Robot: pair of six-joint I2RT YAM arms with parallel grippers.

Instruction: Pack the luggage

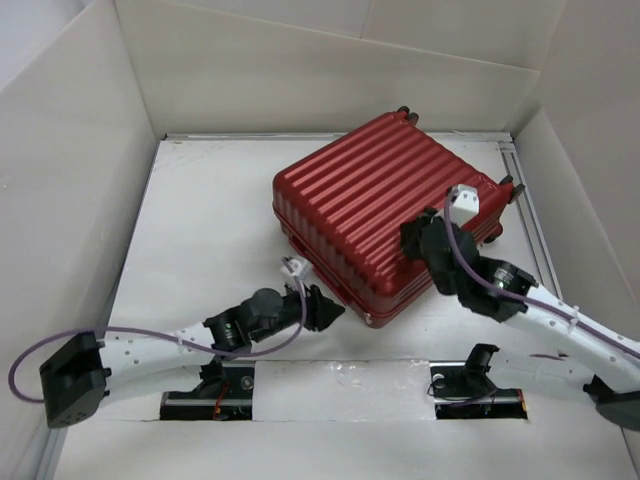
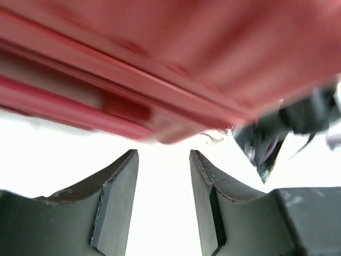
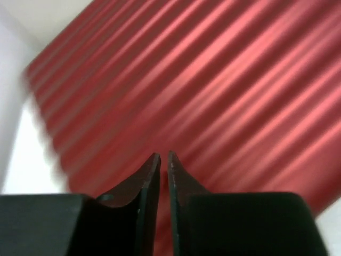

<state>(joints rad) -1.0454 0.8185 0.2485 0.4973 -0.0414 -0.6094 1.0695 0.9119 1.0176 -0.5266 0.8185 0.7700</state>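
Observation:
The luggage (image 1: 385, 205) is a dark-red ribbed hard-shell suitcase lying closed and flat at the middle right of the table, its wheels (image 1: 405, 112) at the far end. My left gripper (image 1: 328, 312) is open and empty, low by the suitcase's near left corner; the left wrist view shows the suitcase's seam edge (image 2: 128, 106) just above the parted fingers (image 2: 120, 186). My right gripper (image 1: 412, 240) is moving over the suitcase's near right top, shut with nothing between the fingers; the ribbed shell (image 3: 213, 90) fills the right wrist view.
White walls (image 1: 80, 150) box in the table on the left, back and right. The arm bases (image 1: 215, 385) sit at the near edge. A metal rail (image 1: 530, 220) runs along the right side by the suitcase.

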